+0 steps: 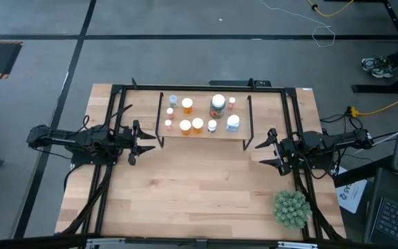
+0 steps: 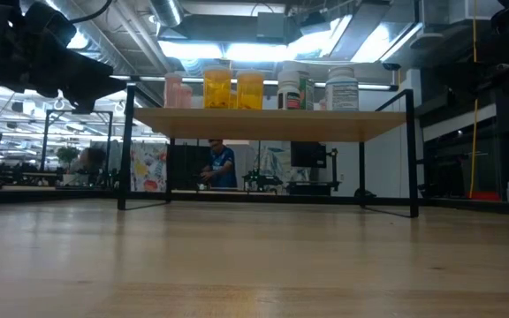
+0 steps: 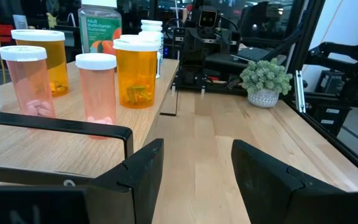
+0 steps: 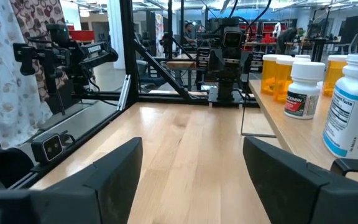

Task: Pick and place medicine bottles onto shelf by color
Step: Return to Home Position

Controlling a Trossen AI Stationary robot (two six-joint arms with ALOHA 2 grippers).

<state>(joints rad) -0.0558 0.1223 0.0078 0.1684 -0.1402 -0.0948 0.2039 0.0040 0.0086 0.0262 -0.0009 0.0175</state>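
Observation:
Several medicine bottles stand upright on their bases on the shelf [image 1: 206, 140], a light-wood board on black legs at the table's far middle. Pinkish small ones [image 1: 169, 112] are at its left, orange ones [image 1: 186, 105] beside them, a larger jar [image 1: 218, 105] and white bottles [image 1: 233, 123] at the right. The left wrist view shows a pink bottle [image 3: 97, 87] and an orange one [image 3: 135, 71] close by. My left gripper [image 1: 148, 141] hovers open off the shelf's left end. My right gripper [image 1: 261, 153] hovers open off its right end.
A spiky green plant in a pot [image 1: 291, 209] stands near the table's near right corner. A black frame [image 1: 116, 90] runs round the tabletop. The bare wood in front of the shelf [image 1: 199, 187] is open. In the low view a person [image 2: 221, 165] shows far behind the table.

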